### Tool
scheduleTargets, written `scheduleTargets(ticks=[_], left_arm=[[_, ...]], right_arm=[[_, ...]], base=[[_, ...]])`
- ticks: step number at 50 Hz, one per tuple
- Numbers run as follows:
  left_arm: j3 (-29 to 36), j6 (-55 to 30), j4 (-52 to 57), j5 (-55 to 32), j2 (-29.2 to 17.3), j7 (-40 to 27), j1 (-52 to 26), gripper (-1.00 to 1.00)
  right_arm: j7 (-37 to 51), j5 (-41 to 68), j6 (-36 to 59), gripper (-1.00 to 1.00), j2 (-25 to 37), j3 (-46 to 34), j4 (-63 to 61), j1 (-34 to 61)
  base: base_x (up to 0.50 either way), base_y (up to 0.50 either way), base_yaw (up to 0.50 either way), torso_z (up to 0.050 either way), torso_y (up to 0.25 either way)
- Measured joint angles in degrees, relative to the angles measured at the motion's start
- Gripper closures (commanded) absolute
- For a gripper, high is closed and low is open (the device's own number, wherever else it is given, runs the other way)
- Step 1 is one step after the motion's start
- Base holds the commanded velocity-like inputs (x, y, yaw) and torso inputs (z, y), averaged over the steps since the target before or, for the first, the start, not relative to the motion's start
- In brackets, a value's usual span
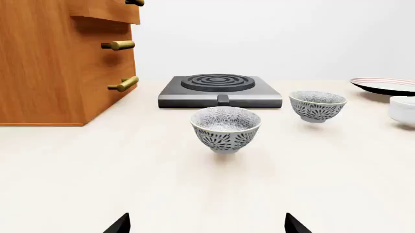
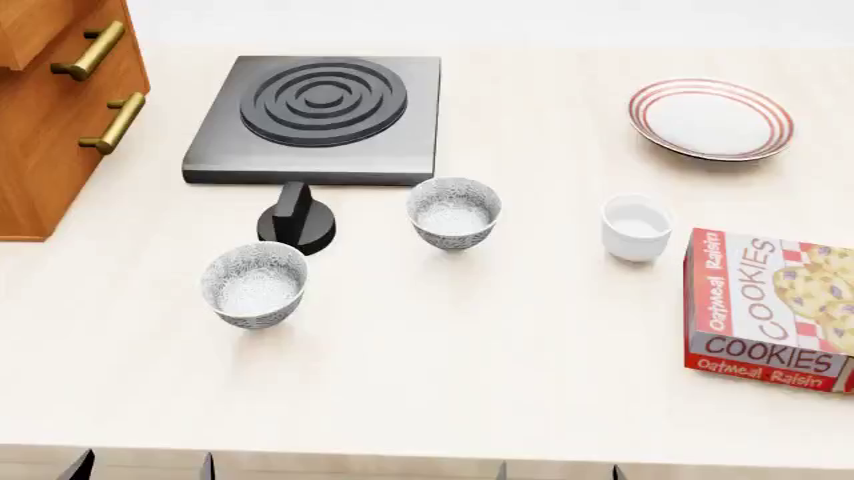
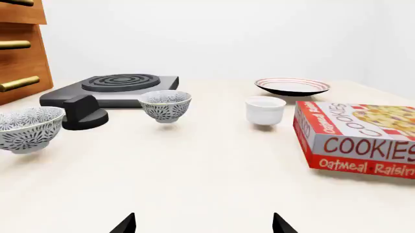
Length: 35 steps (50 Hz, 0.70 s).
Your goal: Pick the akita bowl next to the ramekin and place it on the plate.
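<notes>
The akita bowl point(image 2: 454, 212) point(image 1: 317, 105) point(image 3: 165, 105), grey-and-white patterned, stands upright on the counter just left of the plain white ramekin point(image 2: 635, 227) point(image 3: 265, 110) point(image 1: 403, 109). The red-ringed plate point(image 2: 710, 118) point(image 3: 292, 86) point(image 1: 386, 86) lies empty at the far right behind them. My left gripper point(image 1: 207, 225) point(image 2: 143, 468) is open at the counter's near edge, with nothing between its fingers. My right gripper point(image 3: 204, 225) point(image 2: 558, 472) is open too, at the near edge, well short of the akita bowl.
A second patterned bowl point(image 2: 254, 285) point(image 1: 226, 128) point(image 3: 26, 127) stands nearer, to the left. Behind it are a black knob point(image 2: 296, 218) and a stove plate point(image 2: 318, 118). A cookie box point(image 2: 767, 310) lies at the right, a wooden drawer cabinet point(image 2: 60, 110) at the left.
</notes>
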Motion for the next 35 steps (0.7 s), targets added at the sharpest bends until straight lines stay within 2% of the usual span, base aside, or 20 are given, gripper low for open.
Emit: scheduleTargets(ticks=[19, 30, 35], left_arm=[[2.8, 0.0, 0.0, -2.2, -2.3, -2.2, -0.1, -1.00], [4.2, 7.6, -11.3, -1.5, -3.0, -3.3, -2.4, -1.00], [4.7, 9.1, -12.8, -1.6, -3.5, -4.0, -3.0, -1.00]], right_arm=[[3.1, 1.8, -0.2, -1.00, 2.2, -2.7, 0.4, 0.2], [4.8, 1.7, -1.0, -1.00, 3.1, -3.5, 3.1, 0.5], [6.5, -0.7, 0.0, -1.00, 3.9, -4.8, 0.6, 0.0]], base=[[0.00, 0.00, 0.00, 0.000, 0.000], [0.00, 0.00, 0.00, 0.000, 0.000], [0.00, 0.00, 0.00, 0.000, 0.000]])
